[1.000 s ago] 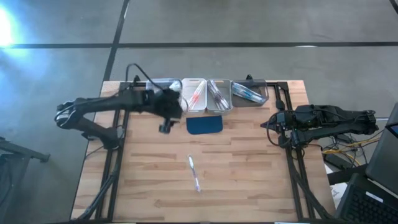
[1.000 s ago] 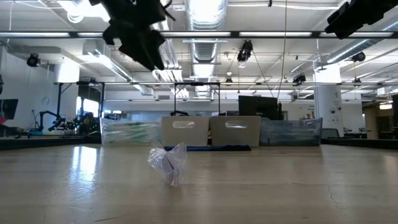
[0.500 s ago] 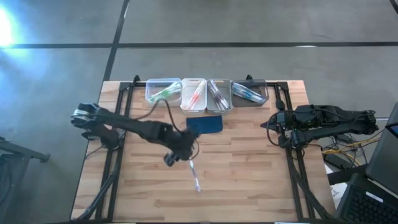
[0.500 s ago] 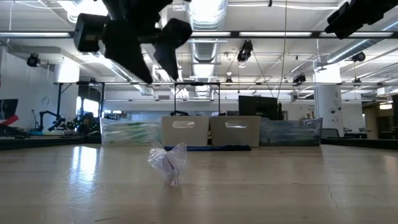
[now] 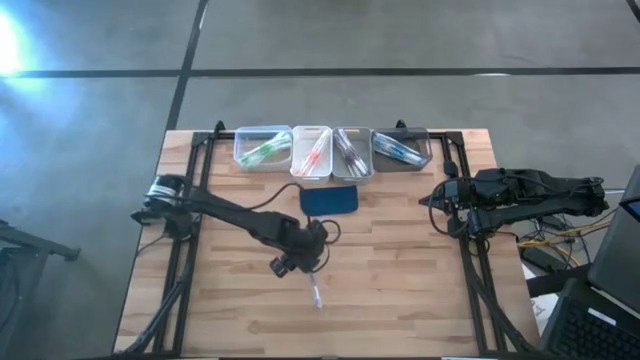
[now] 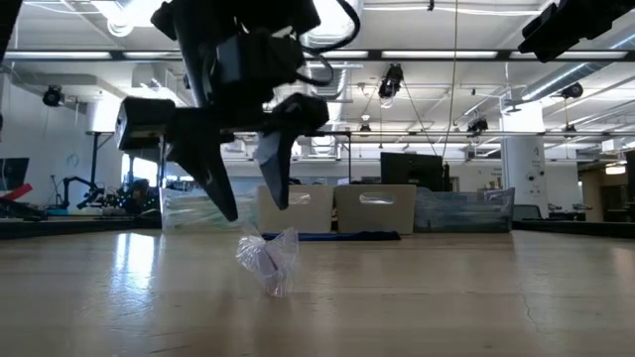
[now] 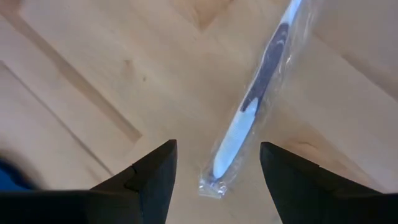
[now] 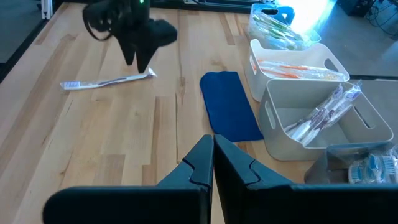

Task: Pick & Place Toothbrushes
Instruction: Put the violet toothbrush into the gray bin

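**Hovering over the last loose toothbrush**

Hanging right above the wrapped toothbrush (image 5: 313,284) on the bare table (image 5: 400,280), the left gripper (image 6: 248,203) has its fingers spread wide, one either side of the wrapper's near end, so it looks lined up to drop and pinch. Nothing's touching yet as far as I can tell. Four bins (image 5: 331,151) at the far edge already hold sorted brushes, with a blue pad (image 5: 329,200) just in front. The right gripper (image 8: 212,163) waits off at the table's right side, fingers pressed together.
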Motion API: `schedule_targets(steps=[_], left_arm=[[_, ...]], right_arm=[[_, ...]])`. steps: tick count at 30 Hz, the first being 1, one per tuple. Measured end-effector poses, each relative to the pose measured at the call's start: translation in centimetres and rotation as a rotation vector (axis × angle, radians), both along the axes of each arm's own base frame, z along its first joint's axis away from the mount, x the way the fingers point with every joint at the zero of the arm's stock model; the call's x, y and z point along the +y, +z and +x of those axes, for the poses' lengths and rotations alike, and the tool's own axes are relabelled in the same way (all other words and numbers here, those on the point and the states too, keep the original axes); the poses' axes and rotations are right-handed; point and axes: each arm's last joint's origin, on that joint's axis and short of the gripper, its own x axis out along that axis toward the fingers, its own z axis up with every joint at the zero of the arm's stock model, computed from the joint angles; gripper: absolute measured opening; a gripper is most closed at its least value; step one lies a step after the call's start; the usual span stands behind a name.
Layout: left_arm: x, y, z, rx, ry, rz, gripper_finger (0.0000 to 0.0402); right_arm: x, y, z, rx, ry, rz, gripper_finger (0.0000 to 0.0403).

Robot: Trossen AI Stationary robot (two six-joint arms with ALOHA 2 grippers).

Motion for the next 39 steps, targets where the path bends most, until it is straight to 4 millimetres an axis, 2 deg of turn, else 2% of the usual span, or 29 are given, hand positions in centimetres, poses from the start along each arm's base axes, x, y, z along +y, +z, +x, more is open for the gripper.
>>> schedule_targets(steps=[5, 14, 39], left_arm=[[-0.1, -1.4, 0.3, 0.045, -0.004, 0.002, 0.0234], [-0.3, -2.3, 0.5, 0.079, -0.03, -0.055, 0.0228], [-0.4, -3.1, 0.4, 0.114, -0.029, -0.069, 0.0127]], right_arm=[[0.0, 0.0, 0.0, 0.0, 0.0, 0.0, 0.0008], [0.0, 0.0, 0.0, 0.0, 0.0, 0.0, 0.0008], [0.0, 0.0, 0.0, 0.0, 0.0, 0.0, 0.0008]])
